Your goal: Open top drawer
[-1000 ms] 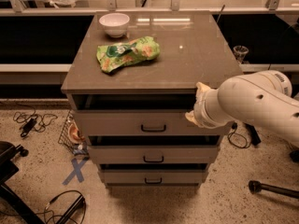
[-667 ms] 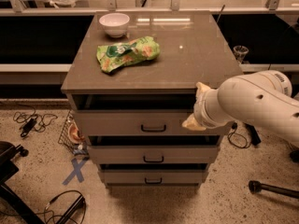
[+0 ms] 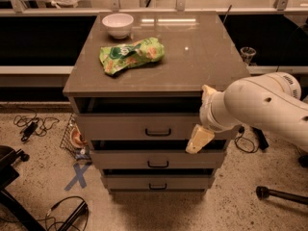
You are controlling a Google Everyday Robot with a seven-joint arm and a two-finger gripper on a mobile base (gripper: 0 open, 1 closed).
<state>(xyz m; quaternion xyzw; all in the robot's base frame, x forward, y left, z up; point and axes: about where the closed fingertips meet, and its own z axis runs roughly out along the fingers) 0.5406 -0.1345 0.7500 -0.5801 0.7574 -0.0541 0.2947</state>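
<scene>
While approach seemed underway, the claw (image 3: 198,139) hung right of centre, short of the top drawer (image 3: 120,127) handle (image 3: 158,132).
Claw was fully open; handle capture, then outward pull, judged next.

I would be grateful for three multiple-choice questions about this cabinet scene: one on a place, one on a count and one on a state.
1. Where does the white bowl stand?
A. on the floor
B. at the back left of the cabinet top
C. at its front right edge

2. How many drawers are there?
A. two
B. three
C. four

3. How is the handle of the top drawer?
A. free, with the gripper off to its right
B. clasped by the gripper
C. broken off

Answers:
1. B, the bowl sits near the far left corner.
2. B, three fronts are stacked, each with a dark handle.
3. A, the handle shows bare and the gripper is before the front's right end.
</scene>
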